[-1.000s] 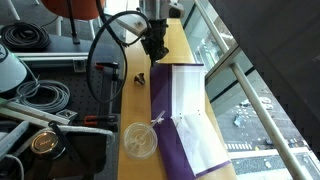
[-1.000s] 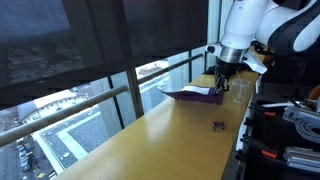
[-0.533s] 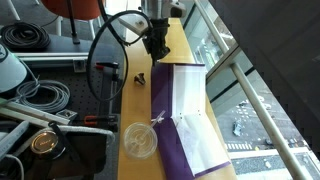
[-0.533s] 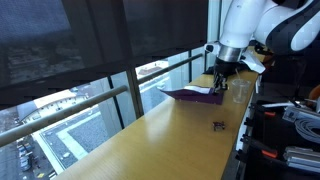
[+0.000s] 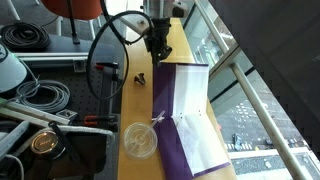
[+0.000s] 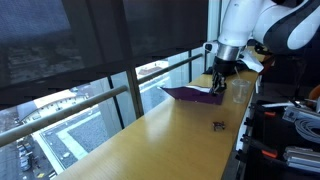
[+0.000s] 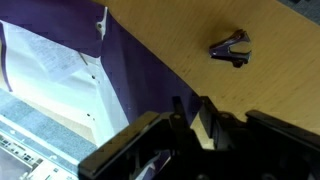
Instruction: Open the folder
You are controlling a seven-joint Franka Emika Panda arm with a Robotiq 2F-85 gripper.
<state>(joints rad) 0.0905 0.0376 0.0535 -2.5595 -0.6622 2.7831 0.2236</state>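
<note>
Purple folder [image 5: 160, 98] | open, sheets [image 5: 192, 110] print unreadable | hand [image 5: 156, 52] at corner, grip unclear

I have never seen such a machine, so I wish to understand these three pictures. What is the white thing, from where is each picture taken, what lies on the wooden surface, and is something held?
The white thing is a robot arm; a person steers it remotely. Its tip carries jaws for gripping. Two pictures come from cameras standing outside the robot, looking at the same wooden table from different places. The third comes from a camera on the arm's wrist, looking down past the jaws. On the table lie a purple folder with white paper inside, a clear plastic cup and a small dark staple remover. The jaws are at the folder's end away from the cup. Whether they grip anything, I cannot tell.
</note>
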